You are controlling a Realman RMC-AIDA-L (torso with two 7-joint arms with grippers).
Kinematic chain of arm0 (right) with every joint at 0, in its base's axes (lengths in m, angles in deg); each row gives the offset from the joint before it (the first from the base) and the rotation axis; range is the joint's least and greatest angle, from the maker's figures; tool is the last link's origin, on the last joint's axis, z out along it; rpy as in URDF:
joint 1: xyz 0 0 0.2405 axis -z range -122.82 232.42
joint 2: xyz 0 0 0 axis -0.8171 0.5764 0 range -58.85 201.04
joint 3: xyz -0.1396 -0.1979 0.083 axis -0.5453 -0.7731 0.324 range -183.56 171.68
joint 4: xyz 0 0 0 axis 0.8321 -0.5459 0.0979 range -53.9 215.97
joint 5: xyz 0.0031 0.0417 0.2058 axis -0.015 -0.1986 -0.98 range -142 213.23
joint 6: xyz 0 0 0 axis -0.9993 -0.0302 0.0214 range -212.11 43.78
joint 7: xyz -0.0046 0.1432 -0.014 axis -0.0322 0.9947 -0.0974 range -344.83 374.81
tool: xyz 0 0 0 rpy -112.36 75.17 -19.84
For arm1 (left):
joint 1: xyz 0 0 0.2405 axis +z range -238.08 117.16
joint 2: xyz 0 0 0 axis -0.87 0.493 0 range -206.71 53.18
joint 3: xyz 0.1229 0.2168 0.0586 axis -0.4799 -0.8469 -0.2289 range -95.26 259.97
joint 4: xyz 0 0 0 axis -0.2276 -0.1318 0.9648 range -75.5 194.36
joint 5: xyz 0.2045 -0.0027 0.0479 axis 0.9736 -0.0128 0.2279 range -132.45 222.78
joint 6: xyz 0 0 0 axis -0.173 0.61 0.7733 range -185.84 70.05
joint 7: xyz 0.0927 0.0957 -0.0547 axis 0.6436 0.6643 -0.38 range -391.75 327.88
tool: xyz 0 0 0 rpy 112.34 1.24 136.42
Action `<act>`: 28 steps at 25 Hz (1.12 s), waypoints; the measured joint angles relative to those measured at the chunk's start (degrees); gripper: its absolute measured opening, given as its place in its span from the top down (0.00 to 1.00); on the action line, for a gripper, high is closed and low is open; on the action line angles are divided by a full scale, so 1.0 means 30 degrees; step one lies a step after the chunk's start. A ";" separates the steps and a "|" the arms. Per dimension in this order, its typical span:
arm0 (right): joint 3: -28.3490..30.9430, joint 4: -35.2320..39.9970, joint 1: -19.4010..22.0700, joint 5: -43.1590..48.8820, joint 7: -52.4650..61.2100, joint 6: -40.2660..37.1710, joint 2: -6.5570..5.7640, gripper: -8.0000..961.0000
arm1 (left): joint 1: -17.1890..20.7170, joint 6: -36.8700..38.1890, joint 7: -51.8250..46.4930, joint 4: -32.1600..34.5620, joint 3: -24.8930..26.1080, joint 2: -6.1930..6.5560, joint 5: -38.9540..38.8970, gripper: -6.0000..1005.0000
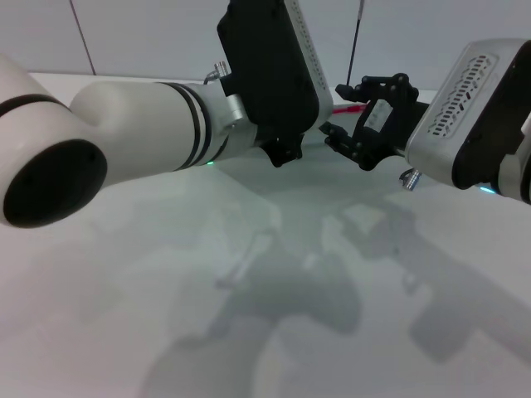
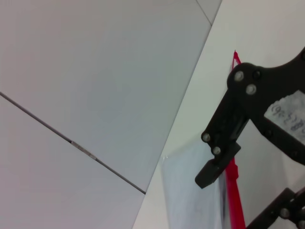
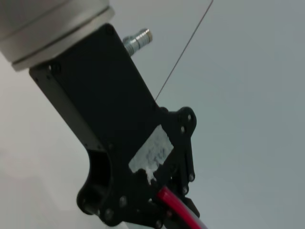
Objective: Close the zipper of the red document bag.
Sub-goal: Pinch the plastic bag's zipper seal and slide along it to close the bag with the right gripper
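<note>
Head view: 2 arms over a pale counter, both reaching toward its far side. Left gripper hangs at centre under its black wrist block; its jaws are hidden from here, can't tell. Right gripper comes in from the right, black linkage fingers pointing at the left one, the 2 grippers near each other; its jaws look slightly apart, the red zipper strip seen between them. 1 short bit of the zipper shows as a red line by the right gripper, at the counter's far edge; the bag itself is not made out here. Left wrist view: 1 red document bag, translucent pale blue, hangs in the air over the counter w/ the zipper along 1 long edge; the right gripper's black finger tip sits just over the pouch beside that strip. Right wrist view: the left gripper's black body fills the middle, and the red zipper strip runs into its lower end, so the left jaws look clamped on the zipper.
</note>
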 joint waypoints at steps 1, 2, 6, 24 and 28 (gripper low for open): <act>0.0003 -0.0120 -0.0049 -0.0005 -0.0002 0.0031 0.0000 0.48 | 0.0000 0.0000 0.0000 0.0000 0.0000 0.0000 0.0000 0.94; 0.0010 -0.0177 -0.0060 -0.0019 -0.0004 0.0039 0.0000 0.50 | -0.0009 0.0001 0.0003 -0.0028 -0.0015 -0.0002 0.0000 0.94; 0.0080 -0.0221 -0.0077 -0.0039 -0.0010 0.0064 0.0000 0.51 | -0.0006 0.0001 0.0140 -0.0208 0.0004 -0.0010 0.0000 0.94; 0.0167 -0.0180 0.0063 -0.0117 0.0159 0.0755 0.0000 0.70 | 0.0196 -0.0196 0.0241 -0.0507 0.0080 -0.0003 0.0001 0.94; 0.0132 -0.0089 0.0087 -0.0121 0.0167 0.0765 -0.0001 0.72 | 0.0195 -0.0221 0.0240 -0.0517 0.0127 -0.0001 0.0001 0.94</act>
